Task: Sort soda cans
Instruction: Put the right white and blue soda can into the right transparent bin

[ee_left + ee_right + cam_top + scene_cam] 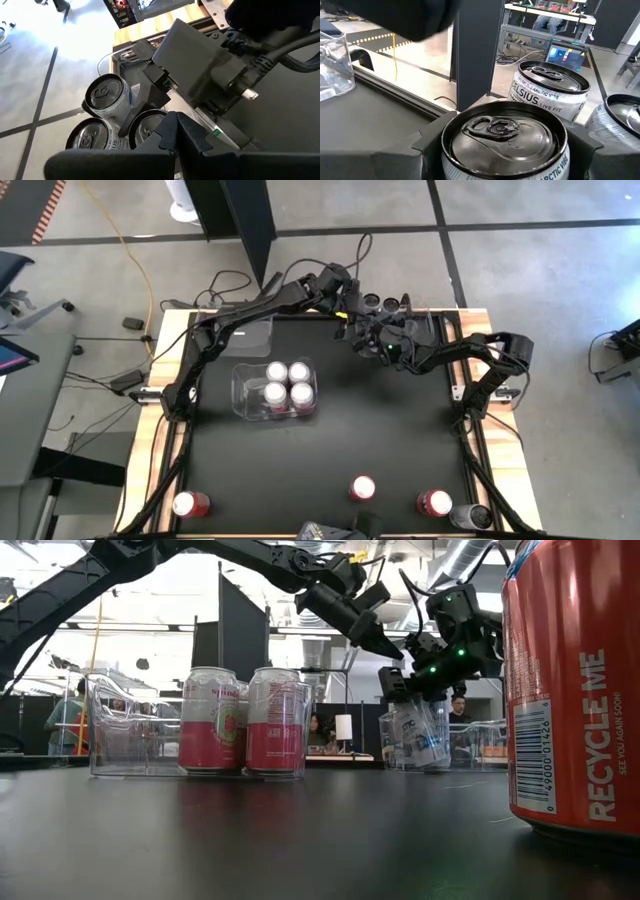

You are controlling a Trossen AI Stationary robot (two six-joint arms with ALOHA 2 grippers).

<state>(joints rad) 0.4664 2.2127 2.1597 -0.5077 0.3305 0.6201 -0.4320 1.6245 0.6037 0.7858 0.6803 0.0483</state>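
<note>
The black counter carries a clear bin with four pink-and-white cans, red cans standing along its near edge. At the far edge the right tool grasps a silver can beside other silver cans, and the left tool hangs clenched and empty just above.

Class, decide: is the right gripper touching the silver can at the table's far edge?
Touching. In the right wrist view the right gripper has its dark fingers pressed against both sides of the silver can, with no gap showing.
</note>
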